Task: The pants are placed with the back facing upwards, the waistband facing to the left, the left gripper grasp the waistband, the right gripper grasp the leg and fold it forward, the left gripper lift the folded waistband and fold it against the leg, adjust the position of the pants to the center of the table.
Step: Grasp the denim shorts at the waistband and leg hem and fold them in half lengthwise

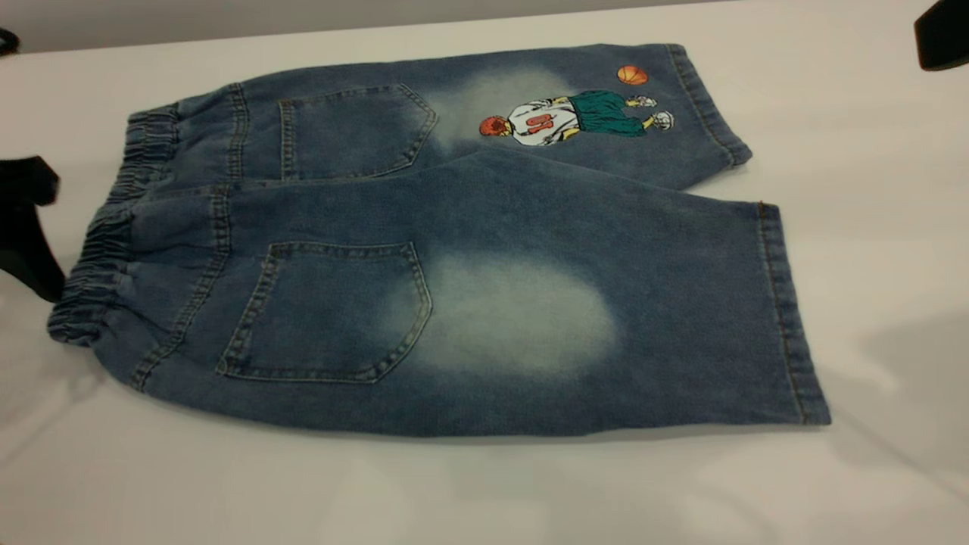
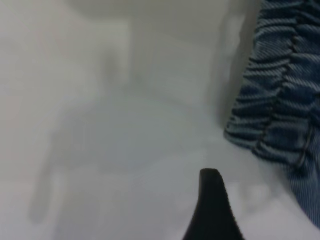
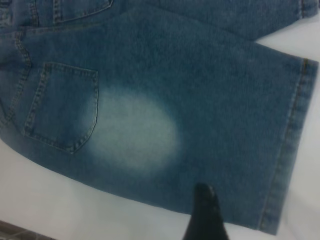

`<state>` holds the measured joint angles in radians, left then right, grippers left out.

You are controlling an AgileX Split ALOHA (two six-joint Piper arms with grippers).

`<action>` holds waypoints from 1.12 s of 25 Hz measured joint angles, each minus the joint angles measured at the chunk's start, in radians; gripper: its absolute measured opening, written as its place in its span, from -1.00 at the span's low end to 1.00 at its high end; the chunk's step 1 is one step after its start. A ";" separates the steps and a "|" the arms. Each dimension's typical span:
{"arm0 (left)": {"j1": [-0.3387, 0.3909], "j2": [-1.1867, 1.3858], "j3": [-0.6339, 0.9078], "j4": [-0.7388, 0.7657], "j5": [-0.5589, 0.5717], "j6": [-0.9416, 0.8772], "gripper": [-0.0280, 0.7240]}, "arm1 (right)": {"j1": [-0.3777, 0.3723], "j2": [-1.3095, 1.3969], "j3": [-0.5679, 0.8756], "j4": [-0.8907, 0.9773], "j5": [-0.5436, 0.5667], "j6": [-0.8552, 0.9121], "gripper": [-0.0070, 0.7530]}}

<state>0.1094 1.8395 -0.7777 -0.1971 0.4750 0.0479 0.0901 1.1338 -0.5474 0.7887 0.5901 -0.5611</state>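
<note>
Exterior view: denim pants [image 1: 454,257] lie flat, back up, mid-surface [image 1: 484,492], waistband [image 1: 113,235] at 9 o'clock, hems at 3. Left claw [image 1: 26,227] beside waistband, holding nothing; opening cannot tell. Right claw [image 1: 942,34] at 1 o'clock, well apart from near leg [image 1: 643,303]; opening cannot tell. Risk: elastic bunches, pinch takes one layer, fold skews.

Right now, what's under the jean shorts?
The denim shorts lie flat on the white table, back pockets up. White tabletop shows all around them. Whatever is directly beneath the cloth is covered, so that cannot be seen.
</note>
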 joint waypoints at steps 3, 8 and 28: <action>-0.002 0.049 -0.022 -0.035 -0.017 0.032 0.29 | 0.000 0.000 0.000 -0.001 0.000 0.000 0.17; -0.002 0.106 -0.045 -0.079 -0.025 0.052 0.29 | 0.000 0.000 0.000 -0.003 0.000 0.000 0.17; -0.003 0.198 -0.046 -0.135 -0.093 0.054 -0.55 | 0.000 0.069 0.001 -0.001 -0.006 0.002 0.17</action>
<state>0.1063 2.0374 -0.8237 -0.3316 0.3819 0.1017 0.0901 1.2025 -0.5466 0.7874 0.5842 -0.5591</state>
